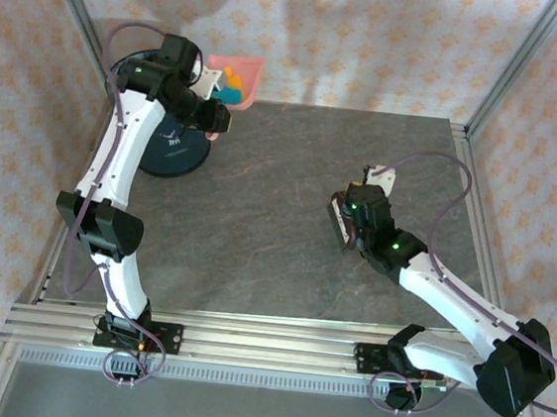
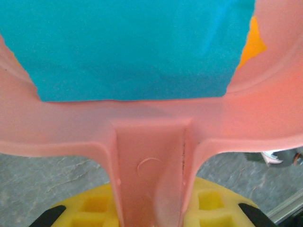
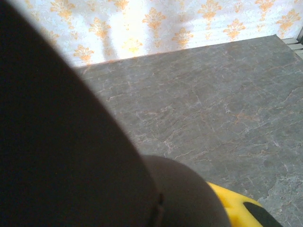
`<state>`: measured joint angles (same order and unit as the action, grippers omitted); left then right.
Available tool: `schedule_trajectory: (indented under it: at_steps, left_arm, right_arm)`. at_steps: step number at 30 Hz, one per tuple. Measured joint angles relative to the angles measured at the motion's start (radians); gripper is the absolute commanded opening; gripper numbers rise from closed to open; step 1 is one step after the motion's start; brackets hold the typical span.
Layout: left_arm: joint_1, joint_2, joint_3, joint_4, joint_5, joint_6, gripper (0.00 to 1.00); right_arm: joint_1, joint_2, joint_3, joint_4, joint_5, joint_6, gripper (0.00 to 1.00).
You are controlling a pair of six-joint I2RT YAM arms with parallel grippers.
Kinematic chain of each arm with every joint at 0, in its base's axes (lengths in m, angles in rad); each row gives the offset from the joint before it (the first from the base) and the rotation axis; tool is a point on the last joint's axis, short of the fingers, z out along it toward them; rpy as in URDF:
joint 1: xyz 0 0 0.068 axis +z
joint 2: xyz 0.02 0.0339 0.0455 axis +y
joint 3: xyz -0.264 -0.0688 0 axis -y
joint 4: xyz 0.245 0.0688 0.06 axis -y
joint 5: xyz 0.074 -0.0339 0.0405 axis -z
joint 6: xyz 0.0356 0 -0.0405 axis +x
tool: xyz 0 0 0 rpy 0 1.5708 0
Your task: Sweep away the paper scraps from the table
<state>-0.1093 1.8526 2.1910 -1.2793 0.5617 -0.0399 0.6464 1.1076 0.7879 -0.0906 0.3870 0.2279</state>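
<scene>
Left hand (image 1: pixel 209 90) pinches the pink dustpan (image 1: pixel 248 71) by its handle at the far-left corner of the surface (image 1: pixel 281 189), paper scraps (image 2: pixel 137 47) inside. Right hand (image 1: pixel 345 219): holds a dark object, likely a brush. Emptying step, it seems; next, tip it over the dark round bin (image 1: pixel 170 147).

Nothing legible. The white mark (image 1: pixel 171 139) on the dark round bin (image 1: pixel 182 162), at the tabletop's (image 1: pixel 275 238) far left corner, is too small to read.

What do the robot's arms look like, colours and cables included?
Both the left arm and right arm have white links with black joint housings. A thin purple-grey cable loops along each. Green lights glow on the right arm. Wrist views show yellow fingers.
</scene>
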Motion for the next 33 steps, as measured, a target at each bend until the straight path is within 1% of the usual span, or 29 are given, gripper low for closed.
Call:
schedule_trajectory:
  at_steps: [6,12,17,23,28,29,33]
  left_arm:
    - [0.08,0.011,0.006,0.066,0.098,-0.084,0.0]
    - [0.145,0.018,-0.024,0.188,0.183,-0.202,0.0]
    - [0.196,0.018,-0.097,0.312,0.259,-0.312,0.0]
    - [0.233,0.016,-0.209,0.47,0.322,-0.449,0.0]
    - [0.268,0.012,-0.317,0.603,0.354,-0.565,0.0]
    - [0.275,0.01,-0.331,0.625,0.375,-0.586,0.0]
    - [0.286,-0.006,-0.371,0.705,0.396,-0.655,0.0]
  right_arm:
    - [-0.002,0.037,0.001,-0.01,-0.024,-0.003,0.0]
    - [-0.002,0.052,0.001,-0.015,-0.04,-0.003,0.0]
    - [-0.002,0.053,0.002,-0.015,-0.046,-0.003,0.0]
    - [-0.009,0.054,0.002,-0.014,-0.048,-0.002,0.0]
    - [-0.009,0.054,0.002,-0.014,-0.048,0.0,0.0]
    - [-0.009,0.054,0.002,-0.014,-0.047,0.0,0.0]
    - [-0.009,0.057,0.002,-0.01,-0.048,0.001,0.0]
